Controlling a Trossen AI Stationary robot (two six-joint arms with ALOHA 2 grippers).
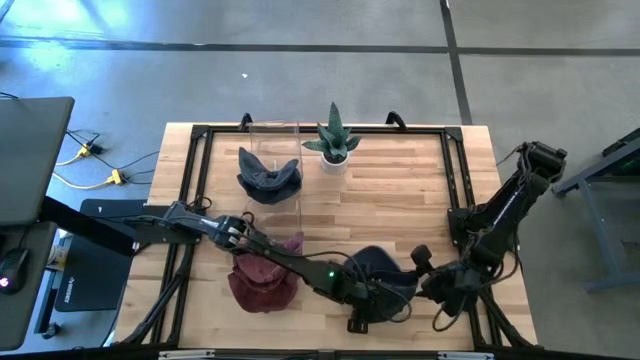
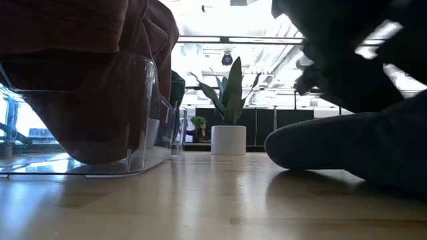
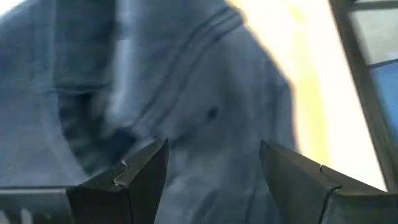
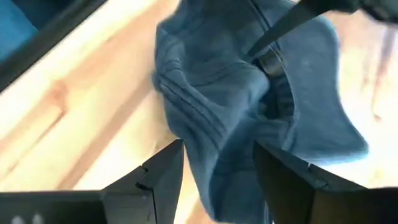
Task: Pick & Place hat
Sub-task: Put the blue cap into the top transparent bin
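Dark blue fabric cap (image 1: 380, 262) lies on the near table edge between both grippers: left gripper (image 3: 214, 168) spread directly over it, right gripper (image 4: 217, 171) spread, cloth between fingers, unpinched.

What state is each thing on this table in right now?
Blue hat: lying on the wood between both end effectors.
Maroon hat: in the clear stand.
Dark hat: in the clear stand.
Potted plant: upright.
Left end effector: open.
Right end effector: open.
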